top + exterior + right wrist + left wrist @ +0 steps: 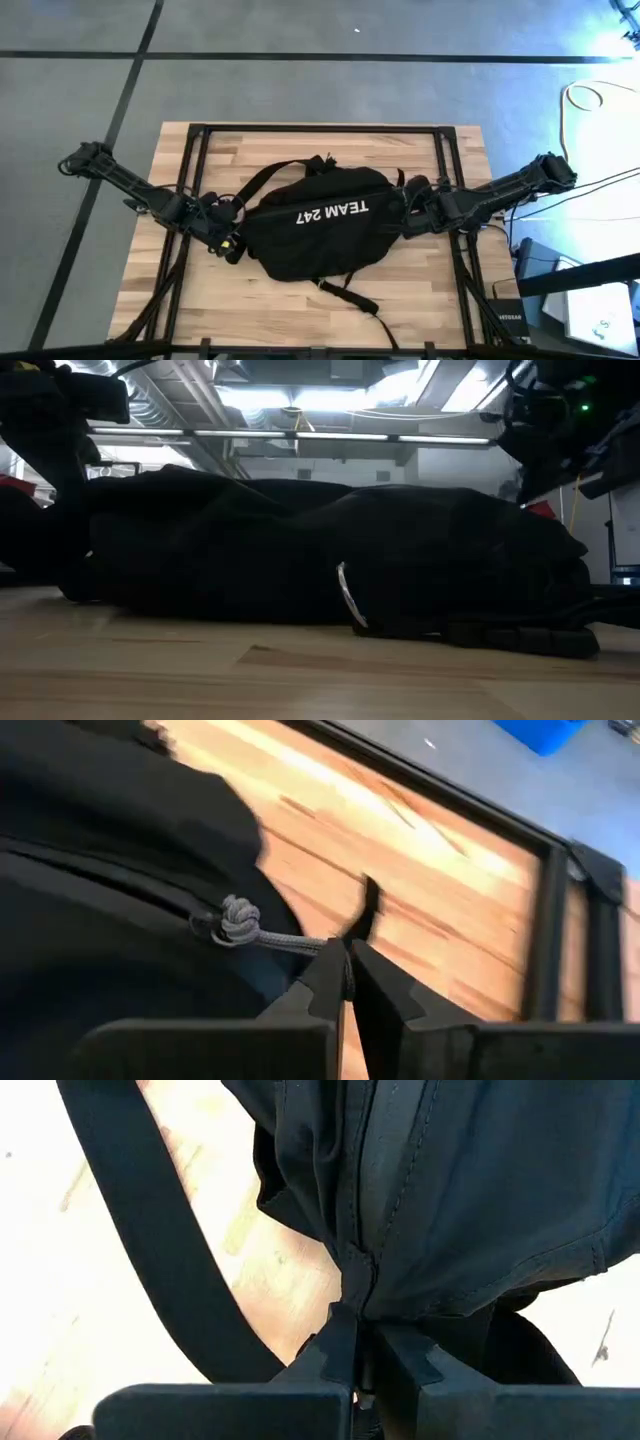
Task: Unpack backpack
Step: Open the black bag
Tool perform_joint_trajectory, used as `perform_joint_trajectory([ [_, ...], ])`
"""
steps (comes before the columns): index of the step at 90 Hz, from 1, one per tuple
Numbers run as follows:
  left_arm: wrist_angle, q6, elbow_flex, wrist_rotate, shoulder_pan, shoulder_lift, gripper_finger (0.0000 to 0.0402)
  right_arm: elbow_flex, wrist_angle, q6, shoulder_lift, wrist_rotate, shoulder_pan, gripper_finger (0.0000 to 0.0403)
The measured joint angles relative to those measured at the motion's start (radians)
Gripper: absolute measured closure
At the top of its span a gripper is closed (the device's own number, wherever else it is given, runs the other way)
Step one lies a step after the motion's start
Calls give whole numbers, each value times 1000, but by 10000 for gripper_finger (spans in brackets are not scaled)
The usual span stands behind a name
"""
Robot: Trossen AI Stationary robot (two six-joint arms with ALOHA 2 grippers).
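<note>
At centre frame, my left gripper [362, 1365] pinches the large black fabric backpack's [315, 225] seam; my right gripper [345, 982] clamps its grey knotted zipper cord [262, 933].

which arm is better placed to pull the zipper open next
Right, probably. The right gripper has its jaws shut on the grey knotted zipper pull cord at the right end of the large black soft fabric backpack. The left gripper is shut on fabric at the zipper seam, better suited to bracing.
</note>
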Motion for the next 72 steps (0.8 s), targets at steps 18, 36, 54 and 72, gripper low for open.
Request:
perform_joint_trajectory([
  [18,2,0,0,-1,1,0,400,0,-107,95,0,-97,0,403],
  [36,4,1,0,-7,1,0,400,-3,-168,94,0,-190,0,403],
  [54,8,1,0,-13,1,0,400,-84,-136,68,-1,-281,0,403],
  [72,-6,1,0,-11,1,0,400,-115,-49,19,0,-283,0,403],
])
